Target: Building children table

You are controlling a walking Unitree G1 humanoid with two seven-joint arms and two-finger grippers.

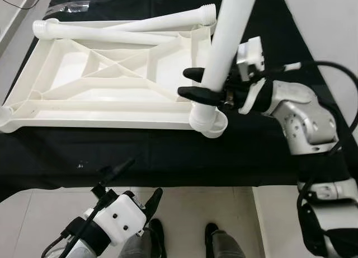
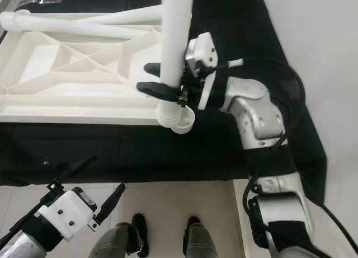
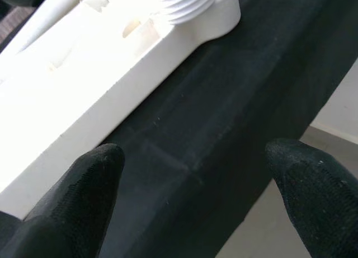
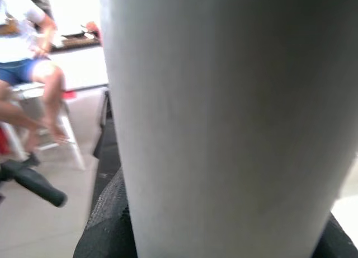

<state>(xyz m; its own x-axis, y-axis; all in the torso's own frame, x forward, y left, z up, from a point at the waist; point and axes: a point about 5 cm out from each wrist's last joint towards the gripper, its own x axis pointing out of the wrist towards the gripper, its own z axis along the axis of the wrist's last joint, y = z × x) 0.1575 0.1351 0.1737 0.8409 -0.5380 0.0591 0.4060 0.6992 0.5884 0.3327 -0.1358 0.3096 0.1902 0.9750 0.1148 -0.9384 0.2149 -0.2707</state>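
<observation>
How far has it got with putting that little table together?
Early on. The white tabletop lies upside down on the black cloth. The right claw holds one white leg upright over the corner socket. Two more legs lie loose on the tabletop. The left claw hangs open, idle.

Both eye views are evenly and brightly lit, sharp across the frame, with only soft, faint shadows inside the ribs of the white tabletop [image 1: 106,79]. The white plastic is close to overexposed, while the black cloth [image 1: 168,151] swallows detail. In the right wrist view the leg [image 4: 229,123] is a soft, unfocused grey mass, and the bright room behind it is washed out. The left wrist view blurs its near fingertips [image 3: 89,179].
</observation>
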